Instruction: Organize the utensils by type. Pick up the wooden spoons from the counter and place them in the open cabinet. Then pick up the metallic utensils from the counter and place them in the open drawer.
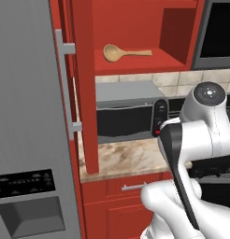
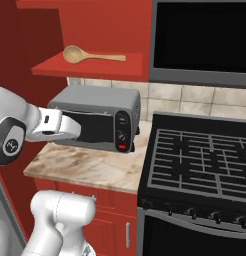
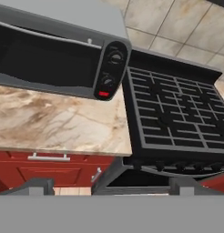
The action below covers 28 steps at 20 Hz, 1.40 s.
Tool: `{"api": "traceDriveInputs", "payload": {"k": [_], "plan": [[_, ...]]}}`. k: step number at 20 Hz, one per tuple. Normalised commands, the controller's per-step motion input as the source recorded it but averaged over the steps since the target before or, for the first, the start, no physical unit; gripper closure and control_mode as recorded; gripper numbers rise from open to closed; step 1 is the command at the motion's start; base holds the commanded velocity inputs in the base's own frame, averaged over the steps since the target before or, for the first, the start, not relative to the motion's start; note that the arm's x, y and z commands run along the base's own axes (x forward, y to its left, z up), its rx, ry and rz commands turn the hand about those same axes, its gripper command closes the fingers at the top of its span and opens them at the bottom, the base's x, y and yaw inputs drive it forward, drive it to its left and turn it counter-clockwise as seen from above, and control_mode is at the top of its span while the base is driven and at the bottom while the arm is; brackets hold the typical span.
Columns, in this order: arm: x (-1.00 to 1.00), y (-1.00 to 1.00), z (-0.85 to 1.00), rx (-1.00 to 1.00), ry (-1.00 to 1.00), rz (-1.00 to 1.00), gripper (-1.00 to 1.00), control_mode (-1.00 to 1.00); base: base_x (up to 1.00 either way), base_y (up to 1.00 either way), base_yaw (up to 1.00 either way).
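Resting on the cabinet (image 1: 177,58) shelf, the spoon (image 1: 124,52) looks sorted, so we hold our pincer (image 3: 109,187) open, empty.

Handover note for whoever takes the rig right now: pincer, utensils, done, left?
Pincer: open, empty, looking over the counter toward the toaster oven and stove.
Wooden spoon: lying on the open cabinet shelf, so that part looks done.
Forks and open drawer: not located from these views.
Left: find both forks and put them in the drawer.
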Motion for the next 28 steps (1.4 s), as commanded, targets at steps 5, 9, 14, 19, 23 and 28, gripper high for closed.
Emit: {"api": "traceDriveInputs", "payload": {"k": [5,9,14,19,23,28], "plan": [[0.0,0.0,0.0,0.0,0.0,0.0,-1.0,1.0,-0.42,-0.18,-0.18],[0.0,0.0,0.0,0.0,0.0,0.0,-1.0,1.0,-0.21,-0.1,-0.72],[0.0,0.0,0.0,0.0,0.0,0.0,-1.0,1.0,-0.13,-0.04,-0.87],[0.0,0.0,0.0,0.0,0.0,0.0,-1.0,1.0,-0.1,-0.02,-0.93],[0.0,0.0,0.0,0.0,0.0,0.0,-1.0,1.0,-0.03,-0.03,-0.98],[0.0,0.0,0.0,0.0,0.0,0.0,-1.0,1.0,0.0,-0.1,-1.0]]}}
